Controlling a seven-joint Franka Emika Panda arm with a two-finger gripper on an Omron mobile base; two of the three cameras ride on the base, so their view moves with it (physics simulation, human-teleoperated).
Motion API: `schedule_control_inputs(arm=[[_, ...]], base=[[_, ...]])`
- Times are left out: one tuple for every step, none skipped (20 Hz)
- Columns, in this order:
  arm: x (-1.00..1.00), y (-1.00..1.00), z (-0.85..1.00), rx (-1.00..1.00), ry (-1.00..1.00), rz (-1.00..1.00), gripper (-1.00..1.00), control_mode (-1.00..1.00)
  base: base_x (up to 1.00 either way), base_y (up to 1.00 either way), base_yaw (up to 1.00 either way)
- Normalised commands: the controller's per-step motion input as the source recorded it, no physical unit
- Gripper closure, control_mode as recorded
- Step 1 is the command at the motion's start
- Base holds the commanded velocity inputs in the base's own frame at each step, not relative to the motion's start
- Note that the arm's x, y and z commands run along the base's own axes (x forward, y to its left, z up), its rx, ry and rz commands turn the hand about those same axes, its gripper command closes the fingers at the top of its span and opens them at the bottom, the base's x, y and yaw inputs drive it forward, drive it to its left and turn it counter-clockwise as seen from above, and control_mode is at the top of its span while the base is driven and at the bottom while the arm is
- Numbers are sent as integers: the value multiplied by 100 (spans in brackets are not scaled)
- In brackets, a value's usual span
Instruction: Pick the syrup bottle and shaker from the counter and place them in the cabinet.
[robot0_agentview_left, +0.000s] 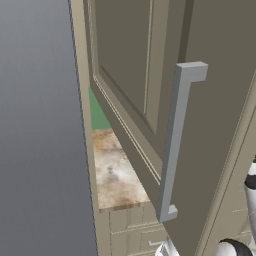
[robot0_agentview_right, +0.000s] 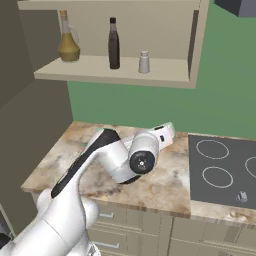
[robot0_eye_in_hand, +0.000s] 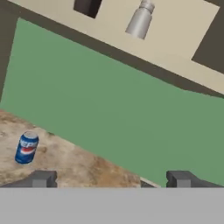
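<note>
The cabinet (robot0_agentview_right: 165, 72) stands open above the counter (robot0_agentview_right: 165, 187). On its shelf the dark syrup bottle (robot0_agentview_right: 114, 44) stands upright, with the small grey shaker (robot0_agentview_right: 144, 62) just to its right. The hand view looks up at the shaker (robot0_eye_in_hand: 141, 19) and at the bottle's base (robot0_eye_in_hand: 87, 6). My gripper (robot0_eye_in_hand: 111, 179) is open with nothing between its fingers. It hangs low over the counter (robot0_eye_in_hand: 65, 162), below the shelf and well apart from both things, and faces the green wall. In the right base view the hand (robot0_agentview_right: 167, 132) sits behind the arm's elbow.
A yellowish oil jug (robot0_agentview_right: 68, 42) stands at the shelf's left. A Pepsi can (robot0_eye_in_hand: 27, 148) stands on the counter by the wall. The open cabinet door (robot0_agentview_left: 150, 75) with its grey bar handle (robot0_agentview_left: 175, 140) juts out on the left. A black cooktop (robot0_agentview_right: 225, 170) lies at the right.
</note>
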Motion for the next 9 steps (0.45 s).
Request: schedule_control_inputs(arm=[[-69,-12,-45,-15,-24,0,-100,-100],[-64,-14,-33,-11,-26,0,-100,-100],[-68,-8,-24,-8,-30,0,-100,-100],[-75,0,-7,-8,-34,0,-100,-100],[-75,1,-3,-9,-32,0,-100,-100],[-73,8,0,-9,-31,0,-100,-100],[-80,3,0,-7,-37,0,-100,-100],[-79,9,1,-9,-40,0,-100,-100],[-75,12,7,-10,-40,1,-100,-100]], base=[[0,0,0],[0,0,0],[0,0,0],[0,0,0],[0,0,0],[0,0,0],[0,0,0],[0,0,0],[0,0,0]])
